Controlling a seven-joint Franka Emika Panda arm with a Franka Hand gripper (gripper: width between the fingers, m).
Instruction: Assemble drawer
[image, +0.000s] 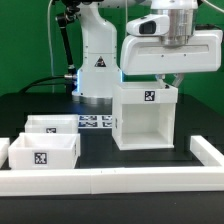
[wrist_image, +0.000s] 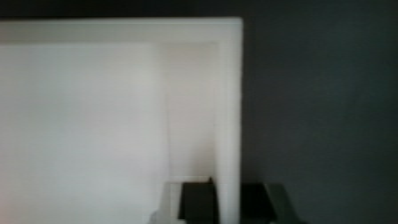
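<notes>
The tall white box shell stands upright in the middle of the black table with its open side facing the front and a tag on its upper front. Two shallow white trays, one behind the other, sit at the exterior view's left, each with a tag. My gripper is at the shell's top edge on the exterior view's right. In the wrist view the gripper straddles the shell's thin wall, with a dark fingertip pressed against each face.
A long low white rail runs along the front and turns up at the exterior view's right. The marker board lies behind the shell, in front of the robot base.
</notes>
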